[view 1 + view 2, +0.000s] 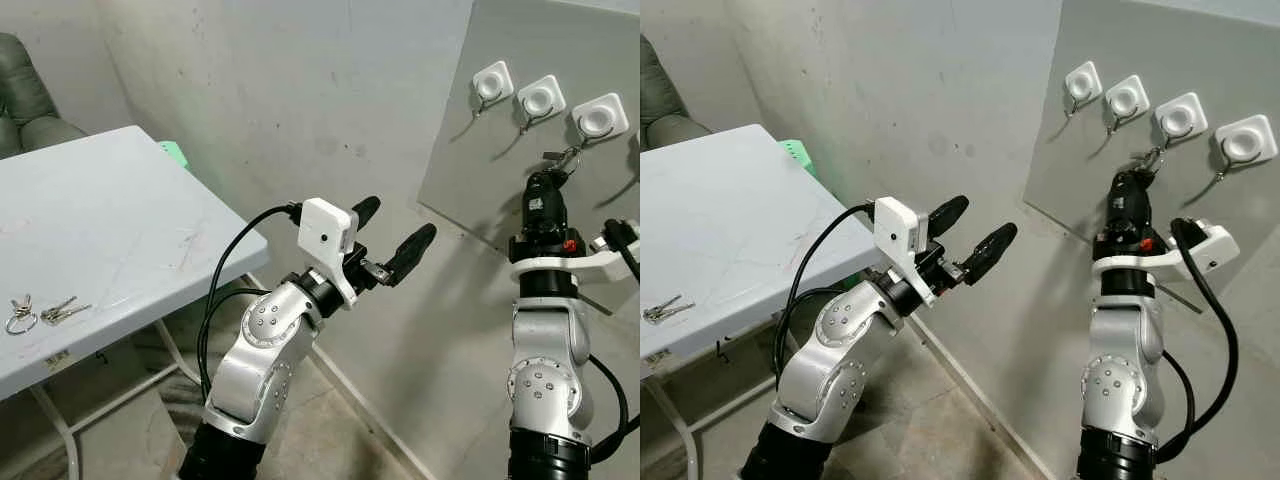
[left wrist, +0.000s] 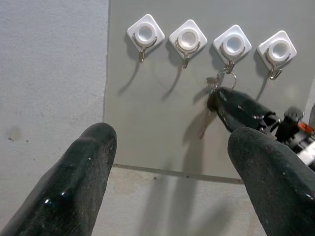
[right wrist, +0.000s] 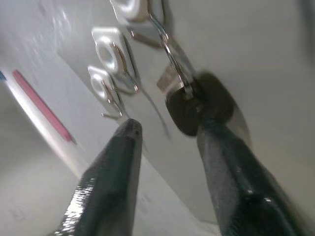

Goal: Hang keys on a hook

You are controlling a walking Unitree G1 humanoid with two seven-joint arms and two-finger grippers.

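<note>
A grey board [image 1: 1080, 170] on the wall carries a row of white hooks. A bunch of keys [image 2: 216, 83] hangs by its ring from the third hook [image 1: 1181, 114]. My right gripper [image 1: 1130, 190] is raised just under that hook and stands open. The key's black head [image 3: 189, 105] rests against one fingertip [image 3: 211, 135], while the ring sits over the hook's wire. My left gripper [image 1: 397, 222] is open and holds nothing, in mid air to the left of the board and pointing at it. A second bunch of keys [image 1: 40, 312] lies on the white table [image 1: 120, 220].
The table's corner [image 1: 255, 240] juts towards my left arm. A green object [image 1: 172, 152] sits behind the table by the wall. A dark green cushioned seat [image 1: 25, 100] is at the far left. Bare concrete floor lies below between the arms.
</note>
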